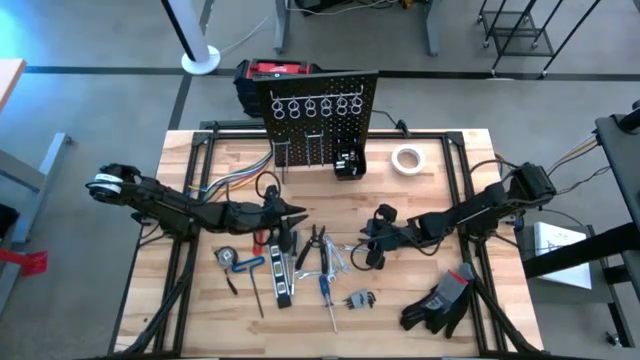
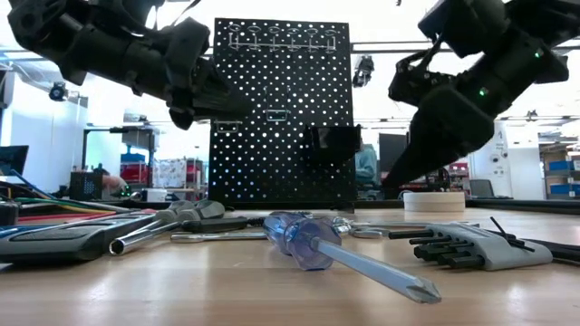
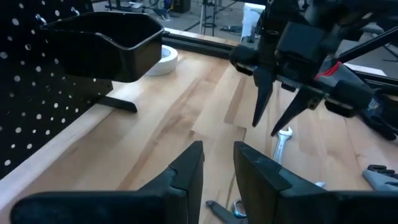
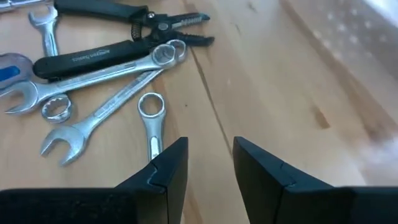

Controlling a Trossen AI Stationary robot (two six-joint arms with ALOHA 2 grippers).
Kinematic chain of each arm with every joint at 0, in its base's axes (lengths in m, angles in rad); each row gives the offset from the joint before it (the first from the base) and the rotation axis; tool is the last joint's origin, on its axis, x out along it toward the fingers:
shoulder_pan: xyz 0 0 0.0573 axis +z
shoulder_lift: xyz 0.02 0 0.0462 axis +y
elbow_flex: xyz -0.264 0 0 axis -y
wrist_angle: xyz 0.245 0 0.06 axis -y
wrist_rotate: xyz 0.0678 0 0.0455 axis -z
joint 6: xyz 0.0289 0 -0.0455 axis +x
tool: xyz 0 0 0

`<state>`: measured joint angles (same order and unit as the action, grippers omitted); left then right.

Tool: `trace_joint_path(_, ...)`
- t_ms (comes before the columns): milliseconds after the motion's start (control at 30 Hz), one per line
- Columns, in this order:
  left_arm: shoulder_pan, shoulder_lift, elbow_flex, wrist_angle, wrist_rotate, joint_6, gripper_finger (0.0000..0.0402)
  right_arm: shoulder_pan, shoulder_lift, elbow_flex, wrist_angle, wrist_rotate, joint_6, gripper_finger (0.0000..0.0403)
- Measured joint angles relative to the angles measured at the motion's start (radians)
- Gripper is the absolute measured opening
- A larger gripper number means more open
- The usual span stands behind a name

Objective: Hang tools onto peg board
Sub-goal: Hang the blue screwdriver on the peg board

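- The wooden table (image 1: 200, 160) fills the middle of the high view, with the tools scattered over its lower centre.
- The peg board (image 1: 322, 110) stands upright at the table's upper centre in the high view; a row of silver ring hooks (image 1: 310, 107) runs along its top and a small black bin (image 1: 349, 162) sits at its lower right. No tool hangs on the rings.
- Behind the board, at the top of the high view, is a red-and-black box (image 1: 268, 72).
- The left arm reaches in from the frame's left; the left gripper (image 1: 297, 214) hovers left of centre, above the table. Its wrist view shows the two fingers (image 3: 186, 174) parted by a narrow gap, with nothing between them.
- The right arm comes in from the frame's right; the right gripper (image 1: 368, 243) hangs over the tool pile. In its wrist view the fingers (image 4: 168, 168) stand a little apart and empty, just above the ring end of a small silver wrench (image 4: 152, 118).
- Black gloves (image 1: 440, 300) lie at the lower right of the table.
- Black pliers (image 4: 134, 15) lie at the top of the right wrist view, beside two longer crossed silver wrenches (image 4: 93, 74).
- A blue-handled screwdriver (image 2: 335, 254) lies in the foreground of the low view, lower centre.
- A folding hex-key set (image 2: 471, 246) lies at lower right of the low view.
- A white tape roll (image 1: 406, 158) sits right of the peg board.
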<state>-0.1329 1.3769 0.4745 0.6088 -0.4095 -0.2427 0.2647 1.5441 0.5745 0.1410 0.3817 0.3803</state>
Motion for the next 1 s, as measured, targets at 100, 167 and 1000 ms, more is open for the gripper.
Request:
trace_joint_path(100,-0.004,0.000,0.009,-0.026,0.000,-0.020,0.0079,0.004,0.018,0.005,0.048,-0.064,0.003,0.0124)
trace_joint_path(167,-0.009,-0.002,0.020,-0.088,0.013,-0.058,0.0079,0.006,0.033,0.005,0.123,-0.136,-0.024,0.0122)
trace_joint_path(1000,-0.296,-0.004,0.316,-0.793,-0.003,-0.207,0.0079,0.006,0.334,0.680,-0.502,-0.492,0.611,0.0119)
